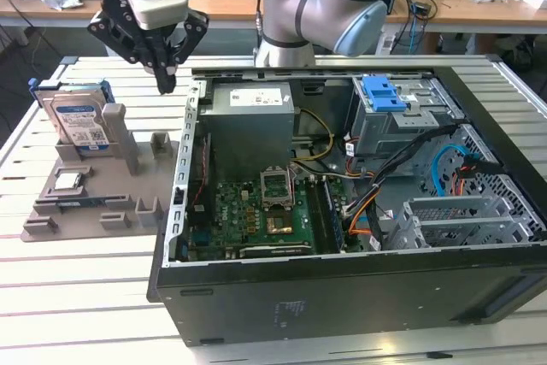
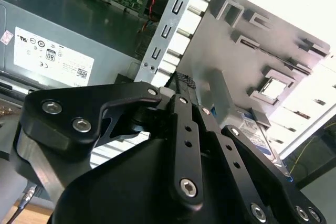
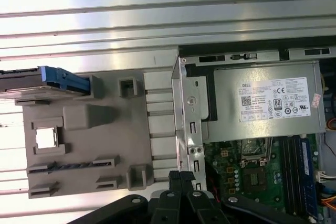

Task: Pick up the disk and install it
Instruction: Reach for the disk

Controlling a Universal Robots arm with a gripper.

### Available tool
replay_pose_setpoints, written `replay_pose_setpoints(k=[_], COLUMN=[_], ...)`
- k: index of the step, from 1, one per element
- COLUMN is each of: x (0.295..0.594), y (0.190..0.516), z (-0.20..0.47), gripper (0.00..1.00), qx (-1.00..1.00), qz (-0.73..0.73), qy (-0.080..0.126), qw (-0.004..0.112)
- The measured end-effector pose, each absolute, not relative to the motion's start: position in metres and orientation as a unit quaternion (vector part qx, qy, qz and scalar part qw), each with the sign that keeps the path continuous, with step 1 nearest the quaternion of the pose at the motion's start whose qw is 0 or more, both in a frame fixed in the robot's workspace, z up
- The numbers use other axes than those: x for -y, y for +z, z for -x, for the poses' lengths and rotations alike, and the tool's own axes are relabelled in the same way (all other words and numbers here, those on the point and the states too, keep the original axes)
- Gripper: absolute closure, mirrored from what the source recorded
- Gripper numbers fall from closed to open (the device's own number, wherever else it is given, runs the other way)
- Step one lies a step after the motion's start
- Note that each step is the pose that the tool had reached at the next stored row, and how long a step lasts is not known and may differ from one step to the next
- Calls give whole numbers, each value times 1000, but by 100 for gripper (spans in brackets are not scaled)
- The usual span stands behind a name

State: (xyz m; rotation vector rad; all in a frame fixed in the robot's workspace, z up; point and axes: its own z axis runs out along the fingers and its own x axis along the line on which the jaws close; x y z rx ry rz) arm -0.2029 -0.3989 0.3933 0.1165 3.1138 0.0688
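Disk: is standing on edge in the grey holder on the slatted surface, likely rigid, dense and shock-sensitive, best gripped across its blue-framed edges; the end effector is hovering nearby, fingers together, carrying nothing.

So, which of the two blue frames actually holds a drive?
The one on the grey fixture, around the disk; the blue bracket in the case is bare.
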Motion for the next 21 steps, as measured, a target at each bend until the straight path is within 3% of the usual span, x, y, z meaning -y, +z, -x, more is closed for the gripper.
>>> replay_pose_setpoints(k=[21], x=[399], y=[393], z=[243], gripper=[90], qx=[-999], qz=[-37], qy=[22], qw=[12])
